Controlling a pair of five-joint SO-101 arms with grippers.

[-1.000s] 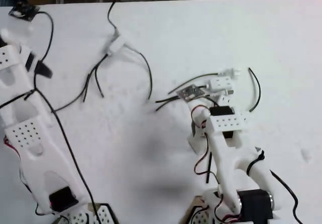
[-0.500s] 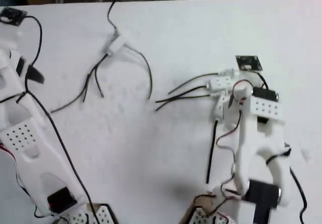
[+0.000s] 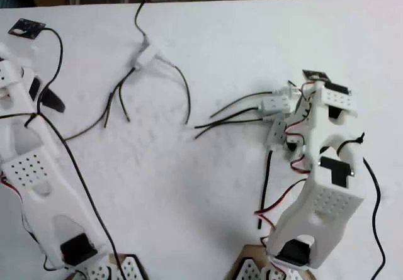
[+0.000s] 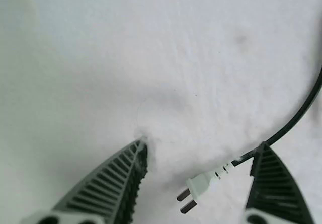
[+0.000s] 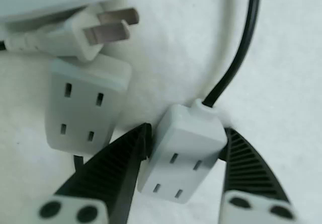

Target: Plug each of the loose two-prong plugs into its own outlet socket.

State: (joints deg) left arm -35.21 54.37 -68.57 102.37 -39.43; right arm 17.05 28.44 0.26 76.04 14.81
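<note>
Socket inside parted right hand, second socket beside; left hand wide around loose plug, open table beyond

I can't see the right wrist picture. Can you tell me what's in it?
The claw sits around a white socket on a black cord. A second socket lies beside it, with a two-prong plug next to that one.

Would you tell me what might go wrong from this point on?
The right gripper sits around one socket, with a second socket and a nearby plug close beside it; lifting may drag or knock them. The left gripper is open over a loose plug lying slanted on the table; closing could pinch its cable or push it askew.
</note>
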